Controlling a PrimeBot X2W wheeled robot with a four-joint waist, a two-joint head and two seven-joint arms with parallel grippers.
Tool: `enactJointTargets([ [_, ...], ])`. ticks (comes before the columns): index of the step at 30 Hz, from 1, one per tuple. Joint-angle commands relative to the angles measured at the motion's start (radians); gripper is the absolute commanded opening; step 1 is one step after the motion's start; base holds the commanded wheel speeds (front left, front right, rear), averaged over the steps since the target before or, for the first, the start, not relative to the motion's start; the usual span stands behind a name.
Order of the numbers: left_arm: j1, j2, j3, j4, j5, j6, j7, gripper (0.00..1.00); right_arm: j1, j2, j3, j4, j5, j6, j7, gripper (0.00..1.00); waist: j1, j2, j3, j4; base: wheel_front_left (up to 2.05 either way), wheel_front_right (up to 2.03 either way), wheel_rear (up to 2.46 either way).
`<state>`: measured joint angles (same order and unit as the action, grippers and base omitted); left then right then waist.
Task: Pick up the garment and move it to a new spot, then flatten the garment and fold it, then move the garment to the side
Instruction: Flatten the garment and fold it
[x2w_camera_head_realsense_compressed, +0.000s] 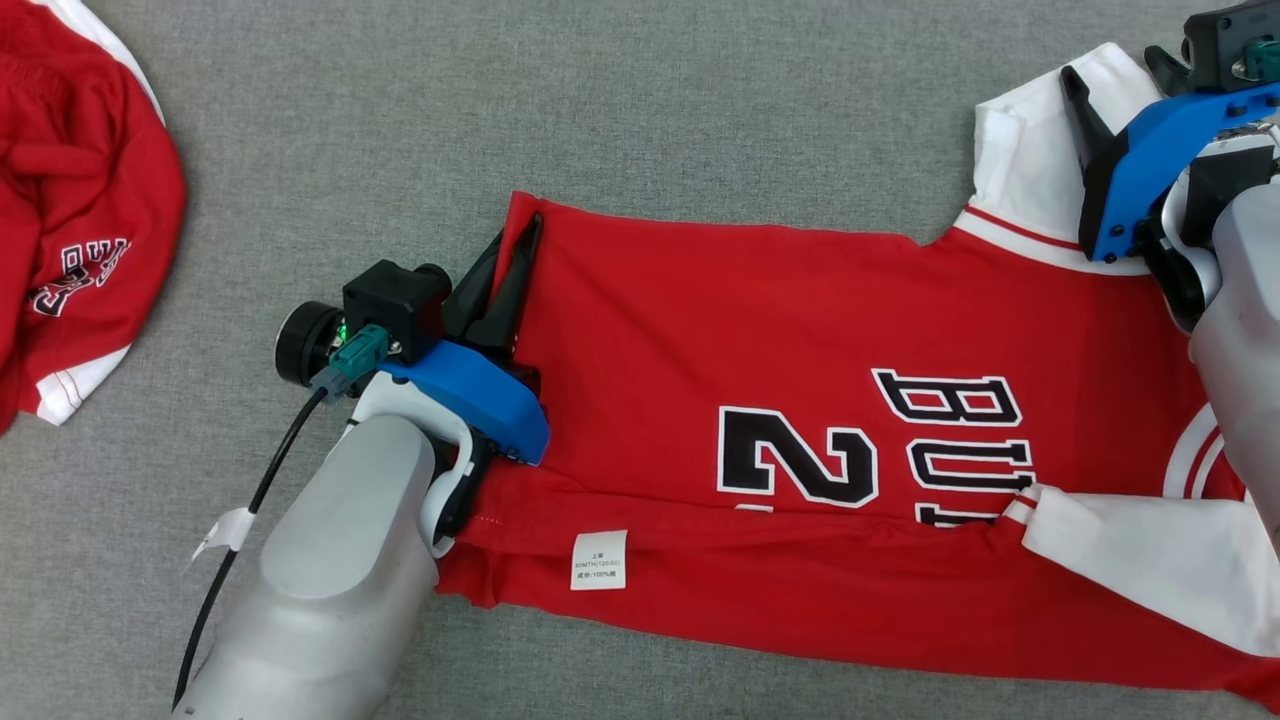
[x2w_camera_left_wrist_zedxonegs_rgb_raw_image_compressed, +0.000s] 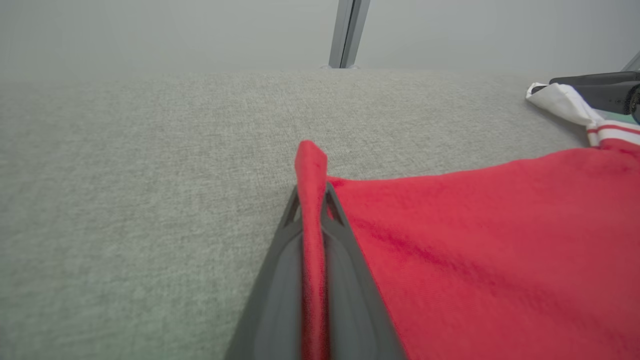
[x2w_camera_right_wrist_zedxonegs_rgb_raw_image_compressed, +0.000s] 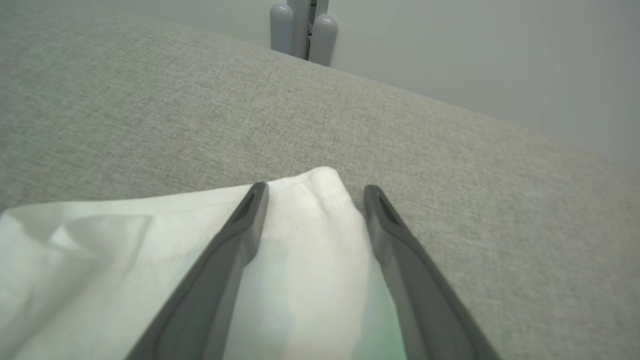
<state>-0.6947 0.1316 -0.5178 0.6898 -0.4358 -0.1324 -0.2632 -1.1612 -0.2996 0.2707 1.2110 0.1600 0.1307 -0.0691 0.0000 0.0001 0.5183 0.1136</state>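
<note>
The garment (x2w_camera_head_realsense_compressed: 700, 330) is a red jersey with white sleeves and black lettering, spread sideways on the grey table. Its near long edge is folded over, showing a white label (x2w_camera_head_realsense_compressed: 598, 560). My left gripper (x2w_camera_head_realsense_compressed: 525, 235) is shut on the jersey's far left hem corner; in the left wrist view a strip of red cloth (x2w_camera_left_wrist_zedxonegs_rgb_raw_image_compressed: 311, 165) stands pinched between the left gripper's (x2w_camera_left_wrist_zedxonegs_rgb_raw_image_compressed: 312, 192) jaws. My right gripper (x2w_camera_head_realsense_compressed: 1115, 70) is open at the far right, over the white sleeve (x2w_camera_head_realsense_compressed: 1020, 160). In the right wrist view the sleeve's cuff (x2w_camera_right_wrist_zedxonegs_rgb_raw_image_compressed: 310, 220) lies between the right gripper's (x2w_camera_right_wrist_zedxonegs_rgb_raw_image_compressed: 316, 190) spread fingers.
A second red garment (x2w_camera_head_realsense_compressed: 80, 200) lies bunched at the far left of the table. Grey cloth table surface (x2w_camera_head_realsense_compressed: 600, 100) stretches beyond the jersey. A metal post (x2w_camera_left_wrist_zedxonegs_rgb_raw_image_compressed: 347, 32) stands behind the table's far edge.
</note>
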Motion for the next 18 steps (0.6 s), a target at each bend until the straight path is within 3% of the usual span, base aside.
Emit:
enactJointTargets([
  [1,-0.005,0.007,0.002,0.007,0.007,0.004,-0.002,0.0,-0.016,-0.008,0.0,0.019,0.014,0.0,0.017,1.0,0.0,-0.0001,0.006,0.005,0.0,0.0,0.0],
  [4,-0.008,0.007,0.002,0.004,0.007,0.004,-0.002,0.0,-0.011,-0.009,0.016,0.044,0.032,0.0,0.055,1.0,0.0,-0.0001,0.01,0.006,0.0,0.0,0.0],
  [6,-0.011,0.008,0.004,0.003,0.007,0.004,-0.002,0.0,-0.008,-0.004,0.026,0.056,0.044,0.0,0.083,0.16,0.0,-0.0001,0.014,0.004,0.0,0.0,0.0],
  [7,-0.012,0.008,0.006,0.003,0.007,0.004,-0.002,0.0,-0.005,0.0,0.032,0.06,0.054,0.0,0.095,0.0,0.0,-0.0001,0.015,0.003,0.0,0.0,0.0],
  [12,-0.003,0.011,0.018,0.012,0.007,0.004,-0.002,0.0,-0.001,0.012,0.062,0.047,0.102,0.0,0.079,0.0,0.0,-0.0001,0.005,-0.016,0.0,0.0,0.0],
  [18,0.036,0.018,0.042,0.033,-0.002,0.003,-0.002,0.0,0.03,0.015,0.082,0.012,0.16,0.0,-0.039,0.0,0.0,-0.0001,-0.06,-0.057,0.0,0.0,0.0],
])
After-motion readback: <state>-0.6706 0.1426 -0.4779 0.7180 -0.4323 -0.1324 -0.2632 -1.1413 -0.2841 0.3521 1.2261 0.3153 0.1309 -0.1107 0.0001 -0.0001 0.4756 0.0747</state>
